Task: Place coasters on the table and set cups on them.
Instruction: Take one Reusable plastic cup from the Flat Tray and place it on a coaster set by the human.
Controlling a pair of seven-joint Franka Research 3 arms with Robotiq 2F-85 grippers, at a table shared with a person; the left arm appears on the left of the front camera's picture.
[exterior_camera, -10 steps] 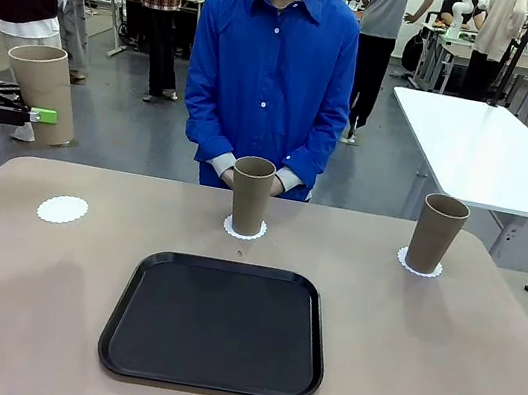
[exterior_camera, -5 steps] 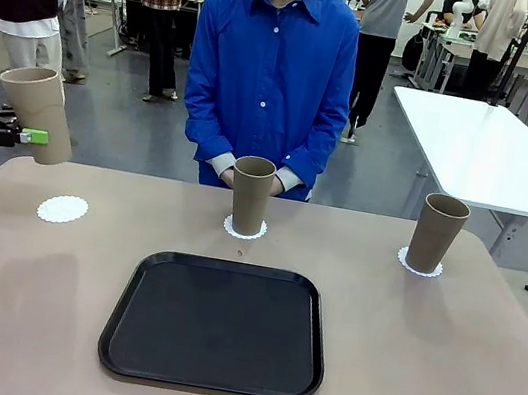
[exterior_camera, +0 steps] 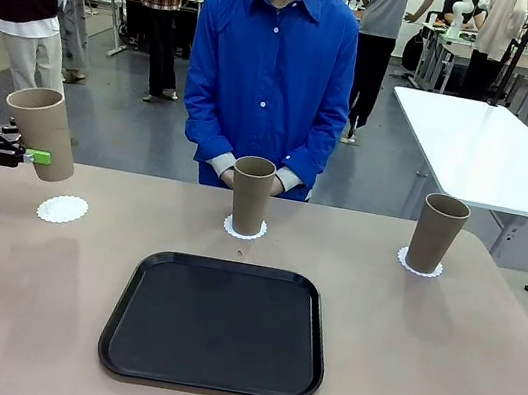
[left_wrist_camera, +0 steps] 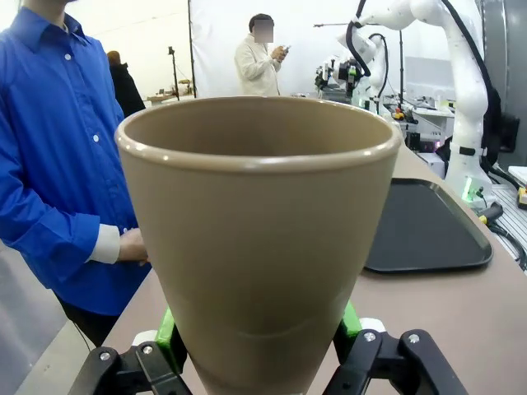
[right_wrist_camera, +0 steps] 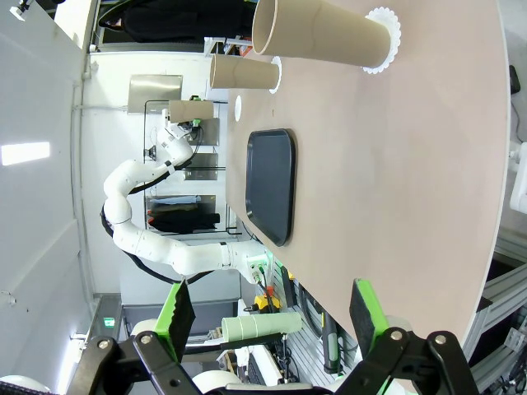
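Observation:
My left gripper (exterior_camera: 28,156) is shut on a khaki cup (exterior_camera: 42,132), holding it tilted in the air at the table's far left. Just past it lies a bare white coaster (exterior_camera: 62,209). In the left wrist view the same cup (left_wrist_camera: 259,222) sits between my green pads (left_wrist_camera: 168,332). A second cup (exterior_camera: 250,195) stands on a coaster (exterior_camera: 244,229) in front of the person. A third cup (exterior_camera: 437,233) stands on a coaster (exterior_camera: 419,265) at the far right. My right gripper (right_wrist_camera: 272,317) is open and holds nothing, off the table's (right_wrist_camera: 395,164) right end.
A black tray (exterior_camera: 217,325) lies in the middle of the tan table (exterior_camera: 438,369), near my side. The person in the blue shirt (exterior_camera: 269,77) stands at the far edge with hands (exterior_camera: 287,181) behind the middle cup. A white table (exterior_camera: 484,153) stands behind on the right.
My left gripper has lowered the cup and carried it slightly right, toward the bare coaster, tilting it on the way. Everything else on the table has stayed put.

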